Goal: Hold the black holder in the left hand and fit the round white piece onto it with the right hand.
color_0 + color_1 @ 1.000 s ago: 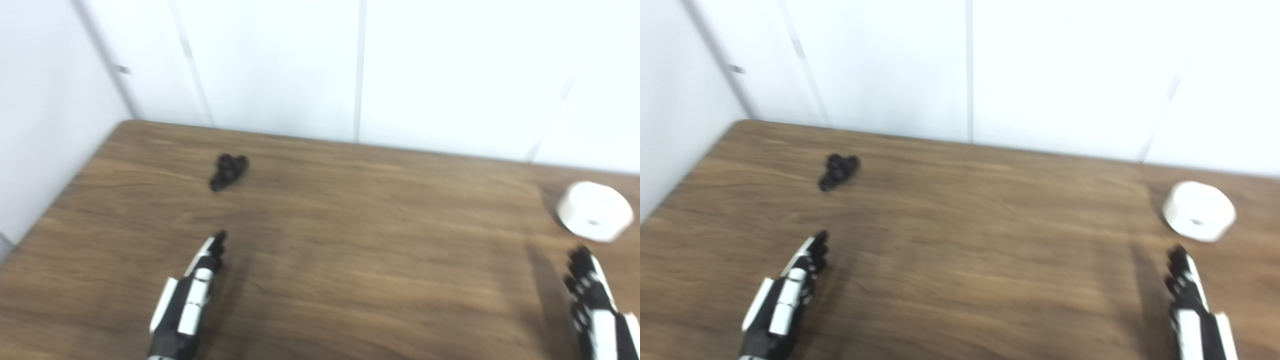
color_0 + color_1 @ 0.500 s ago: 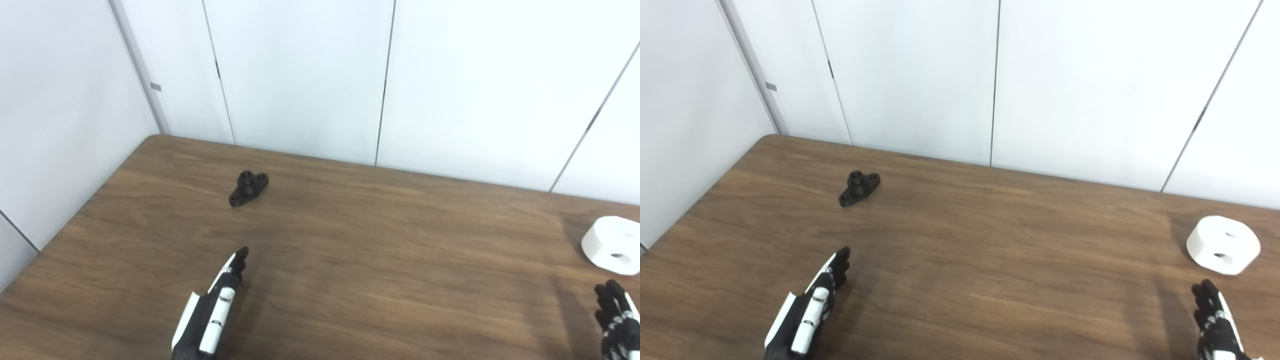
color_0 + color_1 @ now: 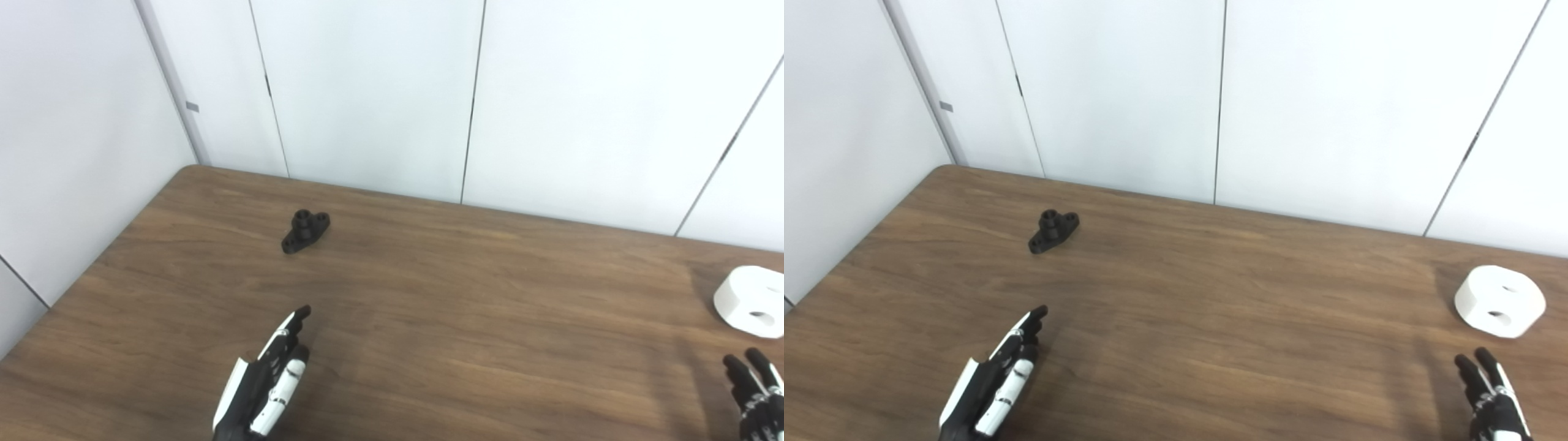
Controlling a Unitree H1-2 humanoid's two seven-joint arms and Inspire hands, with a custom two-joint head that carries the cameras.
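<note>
Both hands empty, fingers spread: left hand [image 3: 992, 383], right hand [image 3: 1491, 398]. Holder [image 3: 1053, 231] lies at 11 o'clock, white piece [image 3: 1499, 300] at 2. Small holder could easily skid across the counter [image 3: 1213, 306] when grabbed.

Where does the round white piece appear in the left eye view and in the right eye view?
Left eye view: the round white piece lies at the far right, cut by the picture's edge, just beyond the right hand.
Right eye view: it lies whole, a little in from the right edge, with two holes showing in its top.
Shared landmark: the black holder, alone on the table at upper left.
</note>
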